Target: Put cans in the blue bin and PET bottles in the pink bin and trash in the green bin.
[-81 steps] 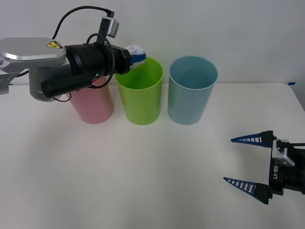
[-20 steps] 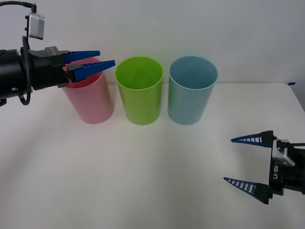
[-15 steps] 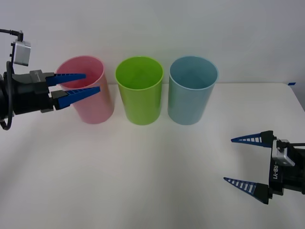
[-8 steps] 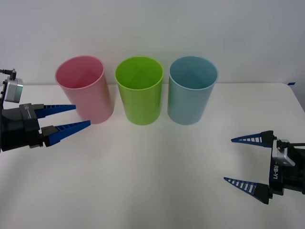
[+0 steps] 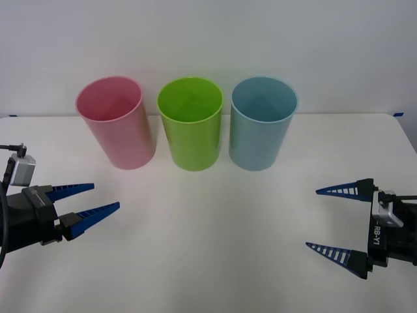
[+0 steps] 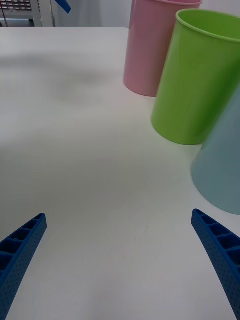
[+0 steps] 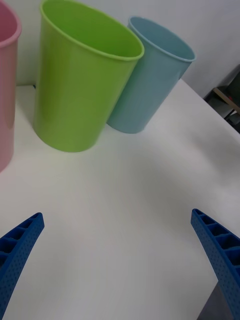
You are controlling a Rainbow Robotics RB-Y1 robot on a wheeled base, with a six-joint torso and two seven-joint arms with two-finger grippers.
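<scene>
Apparently nothing is left on the counter (image 5: 215, 222) to be sorted, and both end effectors, left (image 5: 88, 201) and right (image 5: 339, 220), are held released.

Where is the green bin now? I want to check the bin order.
In the front view the green bin stands upright at the table's far side, in the middle of the row, between the pink bin on the robot's left and the blue bin on its right.

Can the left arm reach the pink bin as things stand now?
Probably yes. The left tool is open near the table's left edge, and only bare tabletop lies between it and the pink bin.
</scene>
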